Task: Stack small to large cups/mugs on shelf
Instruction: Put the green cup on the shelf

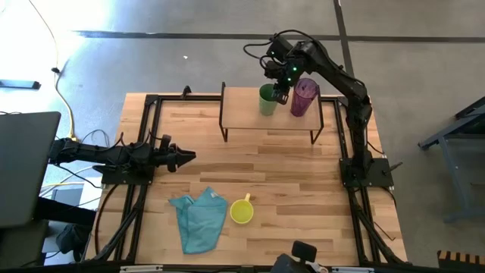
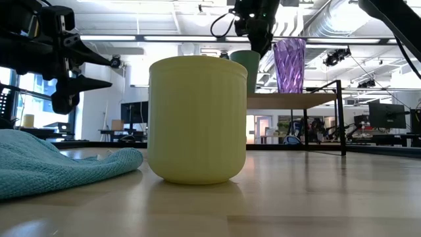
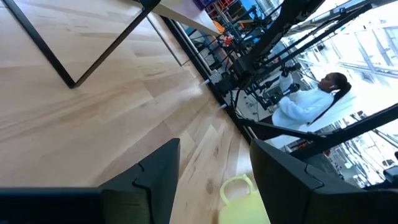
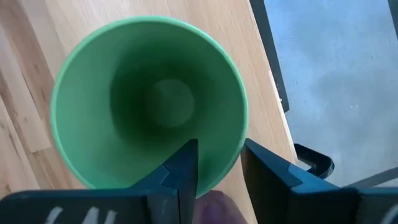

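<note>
The green cup (image 1: 267, 101) stands upright on the shelf (image 1: 258, 120), with the purple tumbler (image 1: 304, 98) upright beside it. My right gripper (image 1: 282, 92) comes down over the cup's tumbler-side rim and is open. In the right wrist view one finger (image 4: 185, 168) is inside the green cup (image 4: 143, 99) and the other (image 4: 267, 168) is outside it. The yellow mug (image 1: 241, 211) sits on the tabletop near the front, next to the teal cloth (image 1: 198, 220). My left gripper (image 1: 186, 157) hovers open, low over the table's left side. My right gripper straddles the green cup's rim (image 4: 238, 146) from above, pointing down, and a gap shows between the inner finger and the wall. Whether the outer finger touches the cup, I cannot tell. The cup stands on the shelf.
The shelf's dark legs (image 1: 223, 125) stand on the table's far half. Bare tabletop (image 1: 265, 171) lies between shelf and mug. In the low view the yellow mug (image 2: 197, 118) fills the foreground beside the cloth (image 2: 59, 161). A person (image 3: 311, 99) sits beyond the table.
</note>
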Robot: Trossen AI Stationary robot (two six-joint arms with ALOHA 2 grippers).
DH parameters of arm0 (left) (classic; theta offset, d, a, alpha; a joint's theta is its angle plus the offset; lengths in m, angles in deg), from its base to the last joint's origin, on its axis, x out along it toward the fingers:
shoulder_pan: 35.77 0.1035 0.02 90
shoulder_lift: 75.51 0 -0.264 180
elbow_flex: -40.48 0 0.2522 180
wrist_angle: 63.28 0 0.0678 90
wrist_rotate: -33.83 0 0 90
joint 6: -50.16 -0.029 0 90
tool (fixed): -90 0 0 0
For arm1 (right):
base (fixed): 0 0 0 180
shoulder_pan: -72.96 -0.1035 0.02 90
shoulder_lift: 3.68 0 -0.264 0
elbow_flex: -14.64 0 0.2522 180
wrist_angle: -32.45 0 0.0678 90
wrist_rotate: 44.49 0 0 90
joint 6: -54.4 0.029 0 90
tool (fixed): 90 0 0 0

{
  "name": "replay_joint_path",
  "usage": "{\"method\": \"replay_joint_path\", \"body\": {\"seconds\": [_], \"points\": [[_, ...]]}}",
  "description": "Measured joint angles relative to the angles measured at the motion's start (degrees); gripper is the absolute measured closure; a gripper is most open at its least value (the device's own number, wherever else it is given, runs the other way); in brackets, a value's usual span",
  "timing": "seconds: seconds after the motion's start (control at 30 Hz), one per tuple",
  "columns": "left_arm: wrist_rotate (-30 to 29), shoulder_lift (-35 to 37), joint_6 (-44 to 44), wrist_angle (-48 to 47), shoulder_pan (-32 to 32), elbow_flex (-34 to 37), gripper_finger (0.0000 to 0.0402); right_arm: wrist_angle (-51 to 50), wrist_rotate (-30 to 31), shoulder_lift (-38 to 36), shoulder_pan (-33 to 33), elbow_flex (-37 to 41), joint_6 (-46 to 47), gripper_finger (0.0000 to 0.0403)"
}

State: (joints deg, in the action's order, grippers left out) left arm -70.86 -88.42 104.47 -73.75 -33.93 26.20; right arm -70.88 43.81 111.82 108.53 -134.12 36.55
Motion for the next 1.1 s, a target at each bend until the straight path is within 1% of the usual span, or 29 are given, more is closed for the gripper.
{"method": "replay_joint_path", "body": {"seconds": [1.1], "points": [[0.13,0.0,0.02,-0.08,-0.02,0.0,0.0218,0.23,-0.92,0.0,-0.02,0.0,0.43,0.0289]]}}
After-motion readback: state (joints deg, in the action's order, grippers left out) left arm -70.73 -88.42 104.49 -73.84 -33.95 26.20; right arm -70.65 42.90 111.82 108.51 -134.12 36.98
